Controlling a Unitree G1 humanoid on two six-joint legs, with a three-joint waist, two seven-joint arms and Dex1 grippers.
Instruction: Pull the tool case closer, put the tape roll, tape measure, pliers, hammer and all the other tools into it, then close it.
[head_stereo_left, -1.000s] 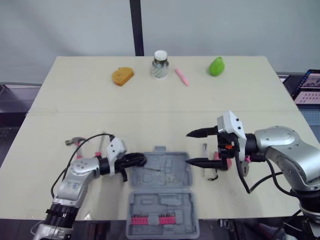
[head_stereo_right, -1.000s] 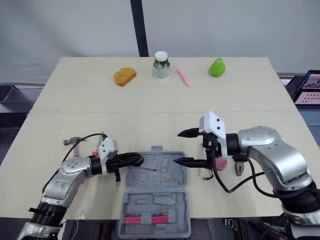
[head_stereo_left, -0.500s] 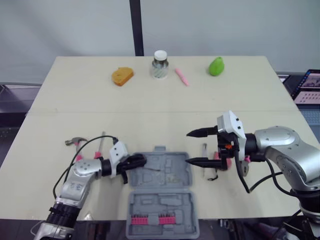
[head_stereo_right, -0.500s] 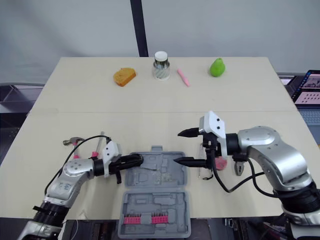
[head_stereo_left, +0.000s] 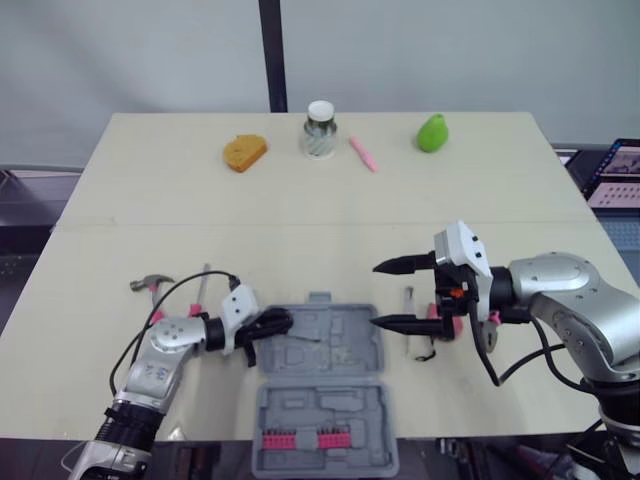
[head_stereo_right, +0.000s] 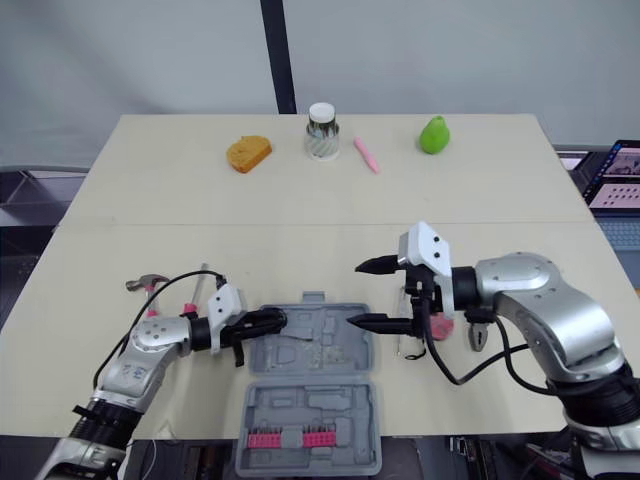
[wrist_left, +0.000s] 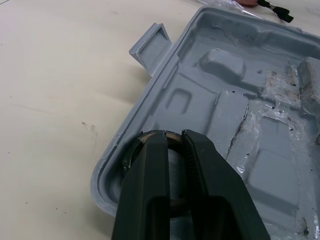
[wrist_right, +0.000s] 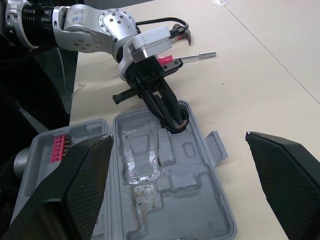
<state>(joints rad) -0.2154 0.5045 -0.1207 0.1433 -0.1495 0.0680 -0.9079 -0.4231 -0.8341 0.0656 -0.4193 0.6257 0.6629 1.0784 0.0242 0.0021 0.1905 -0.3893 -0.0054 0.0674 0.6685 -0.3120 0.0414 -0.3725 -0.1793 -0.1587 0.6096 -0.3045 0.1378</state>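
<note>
1. The grey tool case (head_stereo_left: 350, 350) lies open on the near part of the table (head_stereo_left: 300, 220). Its moulded tray is on the far side and its lid on the near side, and a row of red bits (head_stereo_left: 305, 437) sits in the lid.
2. The left gripper (head_stereo_left: 280, 322) reaches over the case's left wall with its fingers clamped on the dark tape roll (wrist_left: 129, 157).
3. The tape roll sits in the far-left corner of the case's tray. I cannot tell whether it touches the tray floor.
4. The right gripper (head_stereo_left: 376, 295) hangs just off the case's right side. Its two fingers are spread wide with nothing between them, and the tips point towards the case.
5. The hammer (head_stereo_left: 150, 284) lies well to the left of the case, with a thin-shafted, pink-handled tool (wrist_right: 200, 54) between it and the case.
6. A slim pale tool (head_stereo_left: 408, 300) lies just right of the case, under the right gripper.
7. Far beyond the case, along the table's far edge, an orange sponge-like block (head_stereo_left: 244, 152), a white-lidded jar (head_stereo_left: 320, 130), a pink pen (head_stereo_left: 363, 153) and a green pear (head_stereo_left: 432, 132) stand in a row.
</note>
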